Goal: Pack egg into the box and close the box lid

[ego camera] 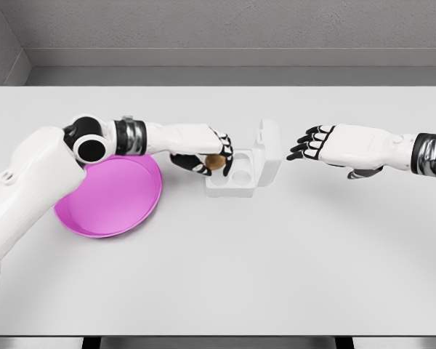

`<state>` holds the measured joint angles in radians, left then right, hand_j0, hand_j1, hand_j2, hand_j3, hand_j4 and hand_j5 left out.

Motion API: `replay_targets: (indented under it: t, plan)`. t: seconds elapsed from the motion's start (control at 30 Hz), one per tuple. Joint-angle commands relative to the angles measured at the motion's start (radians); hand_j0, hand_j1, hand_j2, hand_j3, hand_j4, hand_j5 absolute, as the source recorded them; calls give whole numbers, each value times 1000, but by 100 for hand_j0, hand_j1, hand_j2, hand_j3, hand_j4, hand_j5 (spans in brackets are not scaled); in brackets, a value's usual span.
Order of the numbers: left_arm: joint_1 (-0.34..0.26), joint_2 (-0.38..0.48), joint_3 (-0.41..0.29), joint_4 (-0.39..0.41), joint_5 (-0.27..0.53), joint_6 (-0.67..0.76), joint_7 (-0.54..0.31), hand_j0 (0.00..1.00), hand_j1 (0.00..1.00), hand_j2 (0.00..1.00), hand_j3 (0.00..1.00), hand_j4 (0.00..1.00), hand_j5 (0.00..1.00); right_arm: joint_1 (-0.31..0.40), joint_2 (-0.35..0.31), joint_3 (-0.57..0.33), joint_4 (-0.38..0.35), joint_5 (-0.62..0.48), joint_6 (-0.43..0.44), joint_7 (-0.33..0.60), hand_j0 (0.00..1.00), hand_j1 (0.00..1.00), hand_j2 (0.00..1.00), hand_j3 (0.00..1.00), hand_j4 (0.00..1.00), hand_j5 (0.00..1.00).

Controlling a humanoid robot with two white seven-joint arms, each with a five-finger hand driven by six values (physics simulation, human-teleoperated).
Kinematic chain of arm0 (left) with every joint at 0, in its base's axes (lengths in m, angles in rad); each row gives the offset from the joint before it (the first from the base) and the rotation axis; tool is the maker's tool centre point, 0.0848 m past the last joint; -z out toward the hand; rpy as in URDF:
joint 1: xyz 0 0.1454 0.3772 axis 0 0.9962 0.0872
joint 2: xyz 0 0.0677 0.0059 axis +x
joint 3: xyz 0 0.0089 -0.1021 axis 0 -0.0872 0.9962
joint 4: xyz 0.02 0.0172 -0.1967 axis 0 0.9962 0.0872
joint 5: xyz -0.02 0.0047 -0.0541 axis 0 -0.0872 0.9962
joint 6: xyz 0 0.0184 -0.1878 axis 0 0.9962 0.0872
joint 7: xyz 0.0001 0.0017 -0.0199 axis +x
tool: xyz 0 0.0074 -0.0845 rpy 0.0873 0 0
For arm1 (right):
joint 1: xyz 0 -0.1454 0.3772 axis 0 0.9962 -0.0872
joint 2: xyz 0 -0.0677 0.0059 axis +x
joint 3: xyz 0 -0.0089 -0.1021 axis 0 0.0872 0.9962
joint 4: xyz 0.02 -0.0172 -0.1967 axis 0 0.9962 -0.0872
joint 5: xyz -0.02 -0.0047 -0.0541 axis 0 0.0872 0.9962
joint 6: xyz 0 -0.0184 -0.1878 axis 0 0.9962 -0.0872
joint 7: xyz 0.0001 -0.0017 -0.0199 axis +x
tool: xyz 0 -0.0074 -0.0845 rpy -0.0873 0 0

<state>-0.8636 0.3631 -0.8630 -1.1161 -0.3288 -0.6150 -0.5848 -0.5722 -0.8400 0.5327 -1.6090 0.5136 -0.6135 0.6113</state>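
The pink plate (109, 203) lies nearest, on the white table (276, 276). Beyond it, the left hand (203, 153) curls its fingers around the brown egg (216, 162), holding it at the left edge of the open white box (240, 174), whose lid (267, 149) stands upright. The right hand (341, 149) hovers apart to the right, fingers relaxed and holding nothing.

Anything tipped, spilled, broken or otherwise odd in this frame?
Nothing stands out. The box sits upright with its lid raised, the pink plate lies flat, the left hand holds the egg at the box, and the right hand hovers open.
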Motion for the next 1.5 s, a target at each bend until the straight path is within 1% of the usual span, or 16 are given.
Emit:
replay_targets:
  t: [0.0,0.17,0.23,0.33,0.63,0.9,1.03,1.2,1.33,1.47]
  plan:
    - [0,-30,1,36,2,4,0,42,42,42,42,42,42,0,-1,0,0,-4,3,0,100,100,100,100,100,100]
    - [3,-36,-1,38,-7,4,0,43,43,43,43,43,43,-3,-1,0,0,-4,3,0,100,100,100,100,100,100]
    - [3,-41,-22,38,-7,4,0,43,43,43,43,43,43,-3,-1,0,0,-4,3,0,100,100,100,100,100,100]
    - [3,-41,-25,59,-9,4,0,43,43,43,43,43,43,-2,-1,0,0,-4,3,0,100,100,100,100,100,100]
    - [2,-42,-27,59,-7,4,0,45,45,45,45,45,45,-3,-1,0,0,-4,3,0,100,100,100,100,100,100]
    - [-5,-41,-27,41,4,4,3,46,46,46,46,46,46,-3,-1,0,0,-4,3,0,100,100,100,100,100,100]
    - [-5,-39,-28,10,11,4,3,46,46,46,46,46,46,-3,-1,0,0,-4,3,0,100,100,100,100,100,100]
    - [-6,-42,-30,4,14,4,3,47,47,47,47,47,47,-3,2,0,0,-4,3,0,100,100,100,100,100,100]
    - [-6,-50,-53,2,14,4,5,49,49,49,49,49,49,-5,4,0,0,-4,3,0,100,100,100,100,100,100]
    - [-6,-52,-59,1,14,4,5,49,49,49,49,49,49,-6,2,0,0,-4,3,0,100,100,100,100,100,100]
